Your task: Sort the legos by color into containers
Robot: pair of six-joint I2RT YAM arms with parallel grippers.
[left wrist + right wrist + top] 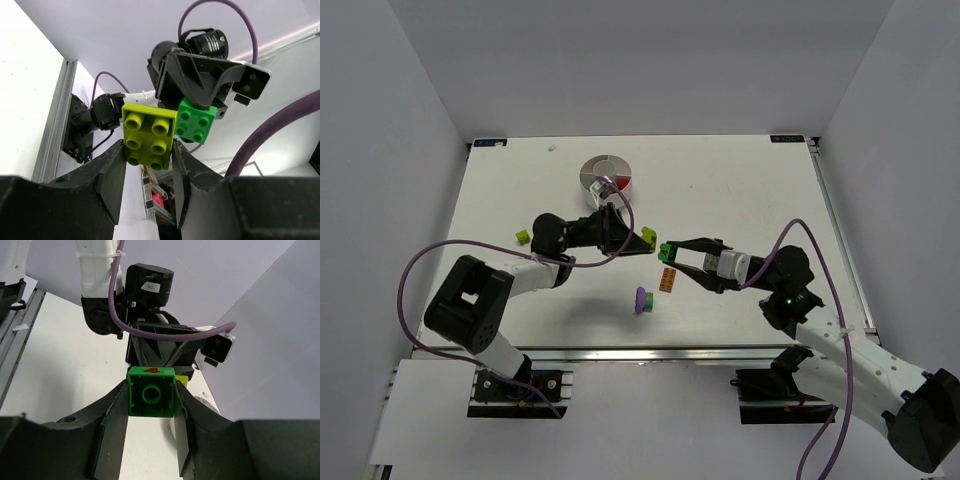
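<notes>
Left wrist: left gripper [148, 147] pinches lime-yellow brick [150, 127] (studs toward camera) | right wrist: right gripper [150, 390] pinches green brick [151, 397]

Small white label with text on the left arm

Lime-yellow brick [147, 140] clamped in left gripper [148, 156], green brick [151, 391] clamped in right gripper [150, 399], orange brick [668, 280] and purple brick [641, 299] loose on desk [740, 190], white divided dish [590, 166] at far side, red in one wedge.
</notes>
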